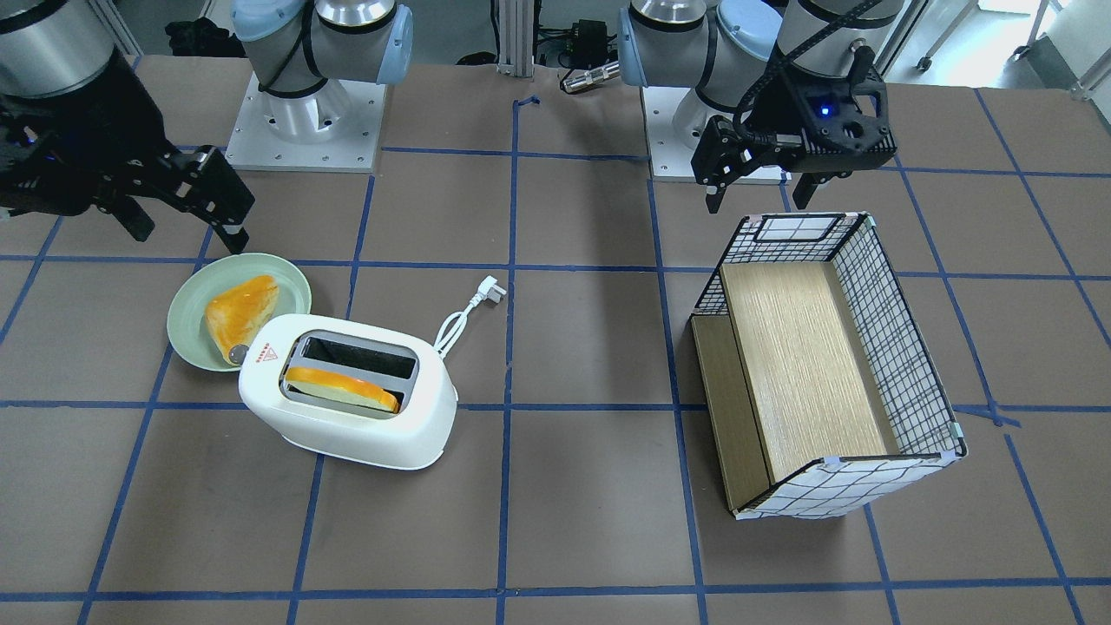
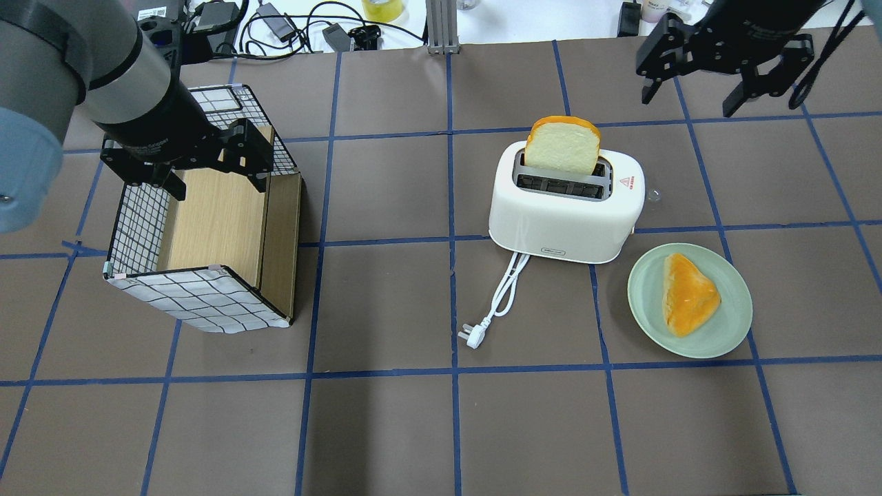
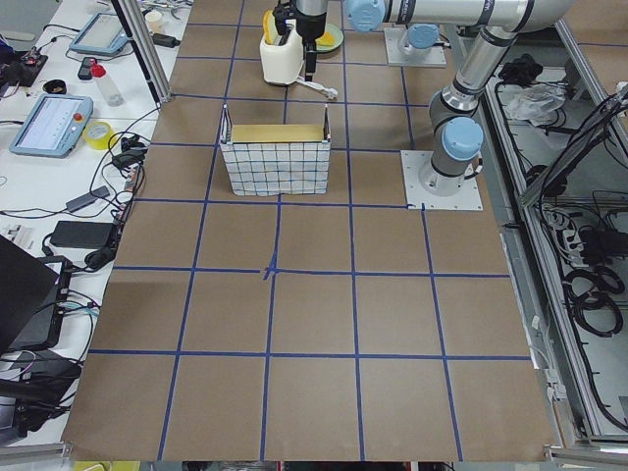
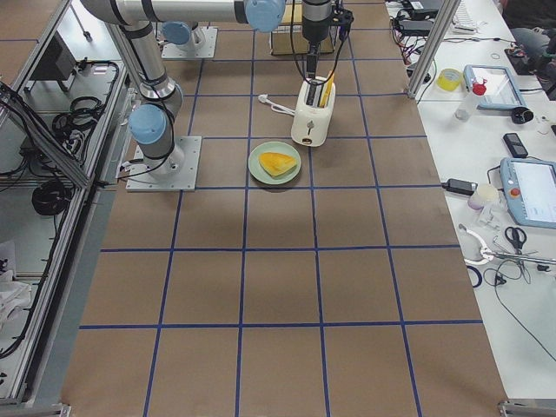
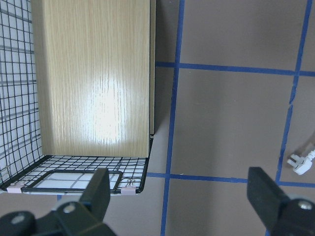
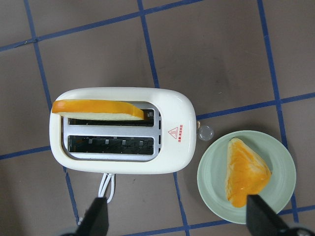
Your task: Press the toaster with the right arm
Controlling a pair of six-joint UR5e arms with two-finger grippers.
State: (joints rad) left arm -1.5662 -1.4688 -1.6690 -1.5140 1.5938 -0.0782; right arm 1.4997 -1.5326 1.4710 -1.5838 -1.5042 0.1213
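The white two-slot toaster [image 2: 565,213] stands mid-table, also in the front view [image 1: 347,434] and the right wrist view [image 6: 123,162]. A slice of bread [image 2: 561,146] stands in its far slot. A small round knob [image 6: 204,132] sits at the toaster's end by the red triangle sticker. Its white cord and plug [image 2: 468,337] lie loose on the table. My right gripper [image 2: 723,76] is open and empty, high above the table beyond the toaster's right end; it also shows in the front view [image 1: 187,213]. My left gripper [image 2: 210,176] is open and empty over the basket.
A green plate [image 2: 730,324] with a piece of orange-crusted bread [image 2: 689,296] lies beside the toaster, toward the robot. A wire basket with a checked liner [image 2: 200,303] and wooden boards lies on the left side of the table.
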